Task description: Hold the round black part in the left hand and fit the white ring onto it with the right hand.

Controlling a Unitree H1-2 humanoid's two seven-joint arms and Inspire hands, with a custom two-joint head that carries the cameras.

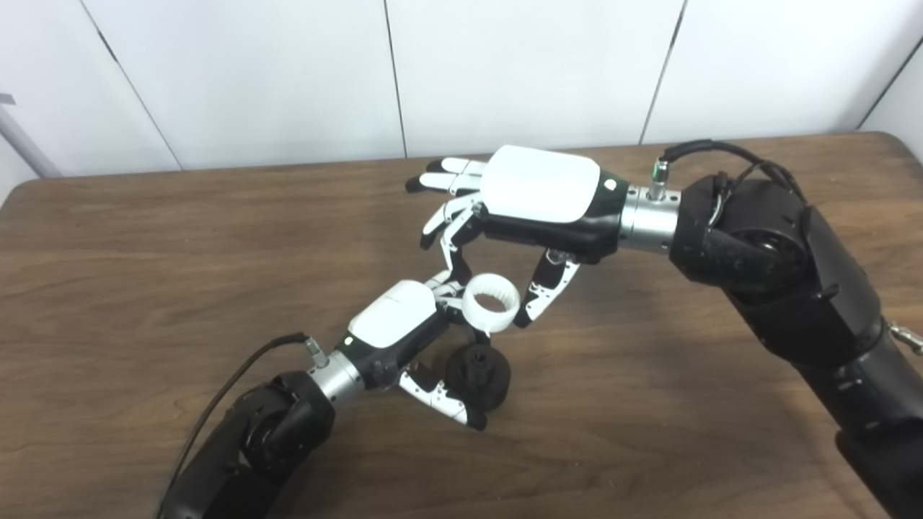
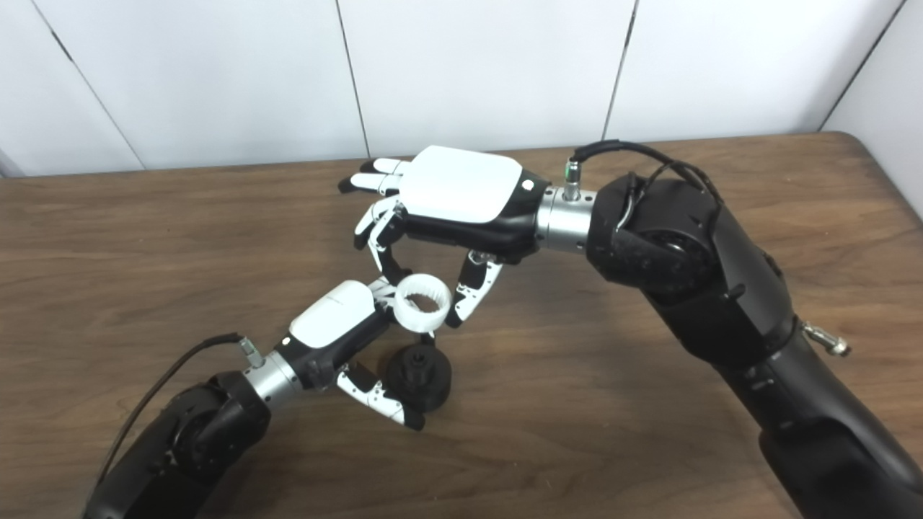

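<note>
The round black part [image 1: 478,375] sits low over the wooden table [image 1: 144,288], with my left hand [image 1: 395,326] shut on it, thumb in front and fingers behind. Just above and slightly behind it hangs the white ring [image 1: 491,304], ribbed inside and tilted toward me. My right hand [image 1: 537,189] reaches in from the right, palm down, and pinches the ring between a bent finger on its left and the thumb on its right; its other fingers stretch out flat. The ring stands apart from the black part. In the right eye view the ring [image 2: 423,303] hovers over the part [image 2: 418,378].
The brown table runs to a white panelled wall [image 1: 505,65] at the back. My right forearm [image 1: 793,288], with a black cable looped at the wrist, crosses the right half of the table.
</note>
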